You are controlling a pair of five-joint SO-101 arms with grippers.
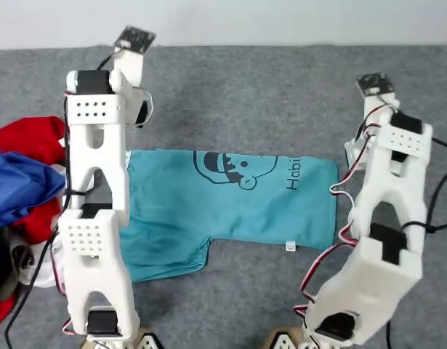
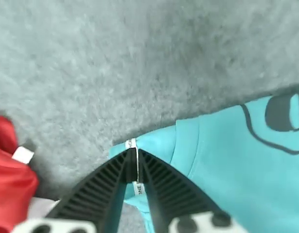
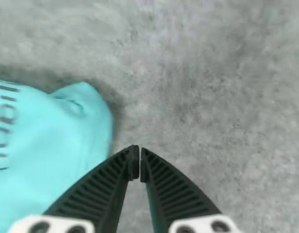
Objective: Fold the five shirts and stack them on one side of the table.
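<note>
Left gripper (image 2: 136,165): jaws closed, empty, hovering above a corner of the teal shirt (image 2: 227,165). A white label (image 2: 131,143) shows just past the fingertips.

Right gripper (image 3: 139,162): jaws closed tip to tip, at the shirt's opposite edge. No cloth is caught between them.

Teal shirt: lies spread flat across the middle of the table (image 1: 230,87), between the two arms, with its dark print facing up. In the high view one sleeve juts out toward the arm bases on the left arm's side, and the long edge there is uneven.

Red shirt (image 1: 27,142): bunched at the table's left edge, near the left gripper but apart from the teal shirt.

Blue shirt (image 1: 16,185): crumpled on top of the red shirt, in the same heap.

Table: covered in grey, carpet-like fabric.
</note>
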